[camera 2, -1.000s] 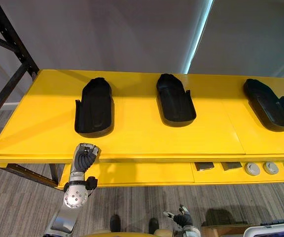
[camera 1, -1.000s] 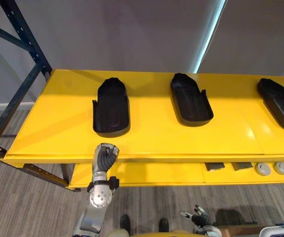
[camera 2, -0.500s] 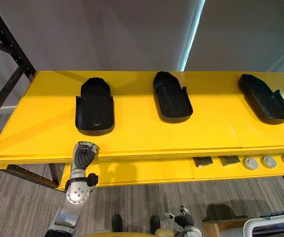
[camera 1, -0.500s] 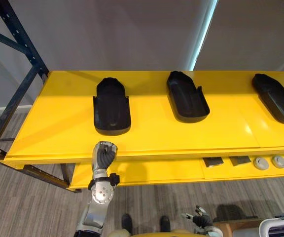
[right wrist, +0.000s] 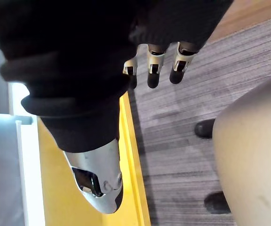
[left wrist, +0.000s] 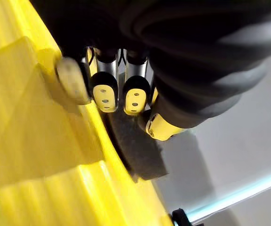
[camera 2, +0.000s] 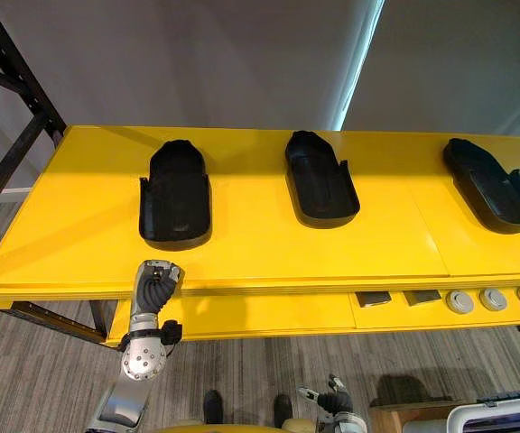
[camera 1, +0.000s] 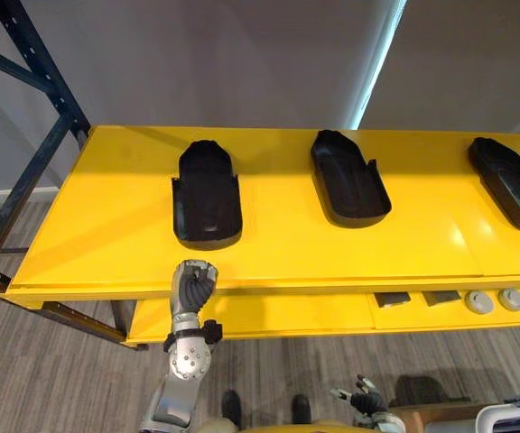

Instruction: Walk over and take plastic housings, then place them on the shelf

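Three black plastic housings lie open side up on the yellow shelf top [camera 1: 106, 225]: the left housing [camera 1: 206, 194], the middle housing [camera 1: 348, 178] and the right housing [camera 1: 511, 185] at the view's edge. My left hand [camera 1: 192, 284] is raised at the shelf's front edge, just before the left housing, with its fingers [left wrist: 102, 89] curled and nothing in them. The left housing's dark end [left wrist: 135, 146] lies past them. My right hand [camera 1: 361, 397] hangs low over the floor, its fingers [right wrist: 154, 70] relaxed and holding nothing.
A lower yellow shelf holds small dark square parts [camera 1: 393, 299] and grey round parts [camera 1: 490, 300] at the right. A dark blue rack upright [camera 1: 39, 63] stands at the far left. A white-rimmed bin [camera 1: 513, 417] sits at the lower right on the grey floor.
The whole picture has swayed slightly, so the camera moved. My left hand stays curled at the shelf's front edge, and the left housing has shifted and turned slightly, while the other two lie where they were.
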You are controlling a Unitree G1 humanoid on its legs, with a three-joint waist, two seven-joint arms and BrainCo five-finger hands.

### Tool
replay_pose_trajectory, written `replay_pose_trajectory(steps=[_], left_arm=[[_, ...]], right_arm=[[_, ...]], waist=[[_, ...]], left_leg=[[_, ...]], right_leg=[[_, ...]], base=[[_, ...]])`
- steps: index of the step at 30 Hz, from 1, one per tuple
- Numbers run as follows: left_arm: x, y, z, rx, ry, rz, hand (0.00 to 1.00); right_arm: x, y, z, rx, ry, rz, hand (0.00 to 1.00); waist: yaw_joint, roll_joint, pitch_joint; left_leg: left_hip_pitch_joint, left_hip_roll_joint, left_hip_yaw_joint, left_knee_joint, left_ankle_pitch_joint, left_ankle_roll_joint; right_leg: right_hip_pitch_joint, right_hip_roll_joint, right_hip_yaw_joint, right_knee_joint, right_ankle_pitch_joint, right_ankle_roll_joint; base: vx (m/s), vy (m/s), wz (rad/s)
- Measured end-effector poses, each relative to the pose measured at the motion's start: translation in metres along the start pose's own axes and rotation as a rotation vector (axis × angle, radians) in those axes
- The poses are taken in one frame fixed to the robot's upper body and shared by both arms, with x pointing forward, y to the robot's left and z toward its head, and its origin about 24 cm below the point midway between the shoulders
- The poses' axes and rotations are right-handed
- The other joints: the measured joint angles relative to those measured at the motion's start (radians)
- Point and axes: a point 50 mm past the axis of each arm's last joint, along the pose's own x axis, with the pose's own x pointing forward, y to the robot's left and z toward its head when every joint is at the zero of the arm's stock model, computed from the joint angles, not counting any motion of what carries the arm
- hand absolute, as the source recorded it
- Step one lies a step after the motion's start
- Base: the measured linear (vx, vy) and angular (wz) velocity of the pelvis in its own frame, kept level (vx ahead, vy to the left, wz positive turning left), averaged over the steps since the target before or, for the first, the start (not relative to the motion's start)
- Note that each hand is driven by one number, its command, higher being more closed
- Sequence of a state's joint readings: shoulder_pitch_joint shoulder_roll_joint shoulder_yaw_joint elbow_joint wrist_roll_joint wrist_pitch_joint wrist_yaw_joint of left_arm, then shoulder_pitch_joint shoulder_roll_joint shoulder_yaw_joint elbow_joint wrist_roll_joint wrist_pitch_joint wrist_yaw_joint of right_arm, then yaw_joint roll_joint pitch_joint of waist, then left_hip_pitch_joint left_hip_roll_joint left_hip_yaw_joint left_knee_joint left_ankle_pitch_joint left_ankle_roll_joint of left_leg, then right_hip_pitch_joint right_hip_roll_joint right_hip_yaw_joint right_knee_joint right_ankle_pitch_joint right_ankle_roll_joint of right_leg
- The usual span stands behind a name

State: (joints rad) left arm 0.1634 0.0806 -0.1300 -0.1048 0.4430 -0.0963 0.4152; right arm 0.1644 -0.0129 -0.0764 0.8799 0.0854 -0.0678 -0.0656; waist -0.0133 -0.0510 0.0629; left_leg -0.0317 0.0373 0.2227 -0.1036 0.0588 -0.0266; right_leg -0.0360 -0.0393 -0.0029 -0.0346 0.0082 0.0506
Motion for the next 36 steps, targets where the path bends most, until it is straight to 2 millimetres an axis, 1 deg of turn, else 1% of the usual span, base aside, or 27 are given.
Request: replay_pose_trajectory(steps=[2, 6, 9, 11, 12, 16, 21, 26, 32, 34, 36], left_arm=[[0.007, 0.000, 0.020, -0.040, -0.082, 0.016, 1.00], [0.006, -0.002, 0.045, -0.116, -0.189, 0.022, 1.00], [0.005, -0.005, 0.051, -0.141, -0.206, 0.020, 1.00], [0.005, -0.005, 0.052, -0.158, -0.199, 0.024, 1.00], [0.005, -0.005, 0.051, -0.164, -0.193, 0.025, 1.00], [0.006, -0.005, 0.044, -0.146, -0.167, 0.024, 1.00], [0.005, -0.012, 0.025, -0.104, -0.079, -0.009, 1.00], [0.011, -0.012, 0.005, -0.076, 0.014, -0.001, 1.00], [0.019, -0.006, -0.007, -0.045, 0.067, 0.031, 1.00], [0.020, -0.002, -0.016, -0.024, 0.104, 0.043, 1.00], [0.024, 0.001, -0.018, -0.014, 0.109, 0.056, 1.00]], right_arm=[[-0.001, 0.000, -0.002, 0.002, 0.005, -0.001, 0.00], [-0.001, 0.001, -0.003, 0.004, -0.001, 0.002, 0.00], [-0.001, 0.001, -0.003, 0.004, -0.002, -0.003, 0.00], [-0.002, 0.001, -0.003, 0.004, -0.002, -0.006, 0.00], [-0.002, 0.001, -0.003, 0.004, -0.002, -0.008, 0.00], [-0.002, 0.001, -0.003, 0.005, -0.001, -0.013, 0.00], [-0.002, 0.001, -0.003, 0.004, 0.002, -0.012, 0.00], [-0.001, 0.001, -0.003, 0.003, 0.008, -0.012, 0.00], [-0.001, 0.001, -0.002, 0.001, 0.005, -0.011, 0.00], [-0.001, 0.002, -0.001, -0.003, 0.002, -0.009, 0.00], [0.000, 0.003, -0.001, -0.007, 0.003, -0.008, 0.00]], waist=[[-0.001, -0.004, -0.003], [-0.007, -0.009, -0.006], [-0.012, -0.012, -0.008], [-0.013, -0.013, -0.008], [-0.012, -0.013, -0.008], [-0.012, -0.012, -0.009], [-0.012, -0.012, -0.009], [-0.012, -0.012, -0.009], [-0.016, -0.013, -0.010], [-0.026, -0.013, -0.009], [-0.026, -0.013, -0.009]], left_leg=[[-0.001, 0.003, 0.000, 0.000, -0.006, 0.002], [-0.001, 0.003, 0.003, 0.000, -0.012, 0.004], [-0.001, 0.003, 0.004, 0.000, -0.013, 0.006], [-0.001, 0.003, 0.005, 0.000, -0.013, 0.006], [0.001, 0.002, 0.009, 0.000, -0.009, 0.012], [0.014, 0.003, 0.019, 0.000, -0.009, 0.012], [0.026, 0.004, 0.023, 0.000, -0.009, 0.012], [0.024, 0.003, 0.023, 0.000, -0.013, 0.006], [0.005, -0.001, 0.023, 0.000, -0.015, 0.009], [0.005, -0.003, 0.025, 0.000, -0.014, 0.015], [0.004, -0.003, 0.025, 0.000, -0.017, 0.016]], right_leg=[[-0.002, 0.000, 0.005, 0.002, 0.001, -0.001], [-0.004, 0.000, 0.008, 0.004, 0.001, -0.001], [-0.004, 0.000, 0.008, 0.005, 0.001, -0.001], [-0.004, 0.000, 0.009, 0.005, 0.001, -0.001], [-0.003, 0.000, 0.008, 0.005, 0.001, -0.001], [0.006, 0.001, 0.009, 0.006, 0.000, -0.001], [0.015, 0.002, 0.008, 0.006, 0.000, -0.001], [0.013, 0.001, 0.007, 0.004, -0.011, -0.002], [-0.002, 0.001, 0.006, -0.003, -0.011, -0.001], [-0.002, 0.001, 0.007, -0.004, -0.004, -0.001], [-0.002, 0.001, 0.007, -0.006, -0.004, -0.001]], base=[[0.00, 0.008, -0.04], [0.00, 0.002, -0.01], [0.00, 0.000, 0.00], [0.02, 0.001, 0.00], [0.00, 0.000, 0.00], [0.02, 0.001, -0.05], [0.00, 0.000, 0.00], [0.00, 0.000, 0.00], [0.02, 0.001, 0.00], [0.07, 0.002, -0.02], [0.08, -0.001, -0.01]])
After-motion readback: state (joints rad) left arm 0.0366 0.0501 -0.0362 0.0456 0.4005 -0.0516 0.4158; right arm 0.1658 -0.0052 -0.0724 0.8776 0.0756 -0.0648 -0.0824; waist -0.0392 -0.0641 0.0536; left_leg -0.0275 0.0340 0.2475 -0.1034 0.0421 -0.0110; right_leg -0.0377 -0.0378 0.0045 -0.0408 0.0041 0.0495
